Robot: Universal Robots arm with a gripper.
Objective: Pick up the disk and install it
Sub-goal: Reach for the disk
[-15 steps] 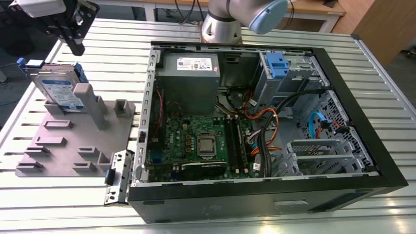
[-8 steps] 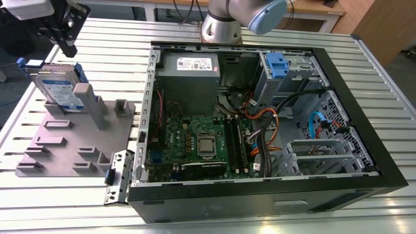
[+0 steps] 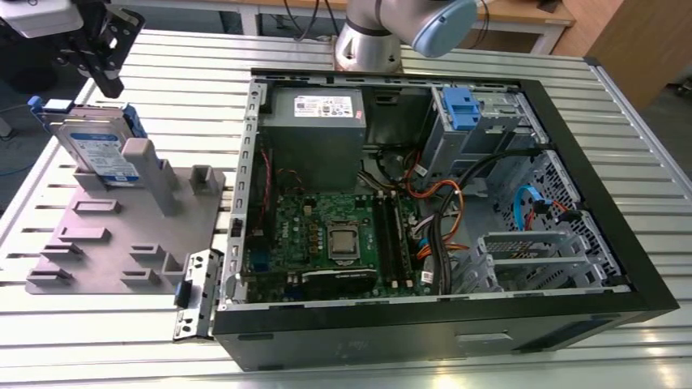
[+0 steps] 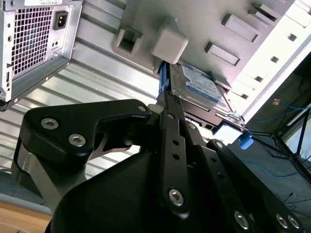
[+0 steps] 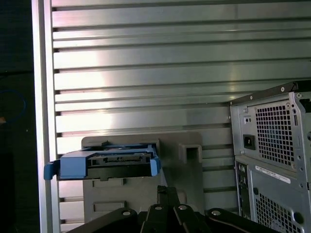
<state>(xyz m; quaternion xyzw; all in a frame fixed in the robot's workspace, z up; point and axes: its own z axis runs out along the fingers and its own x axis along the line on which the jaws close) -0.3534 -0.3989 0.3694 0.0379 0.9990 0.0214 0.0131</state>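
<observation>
The disk (image 3: 97, 150) stands on its edge, leaning a little, in a slot of the grey holder plate (image 3: 108, 243), which lies on the slatted metal tabletop (image 3: 97, 340) to the exterior view's left of the open computer case (image 3: 605, 267), with the blue frame wrapped around the disk's edges. The arm's black fingers (image 3: 108, 77) hang just above the disk's upper edge, not touching it. In the first wrist view they look clenched together on nothing, with the disk (image 5: 104, 165) just beyond their tips.
</observation>
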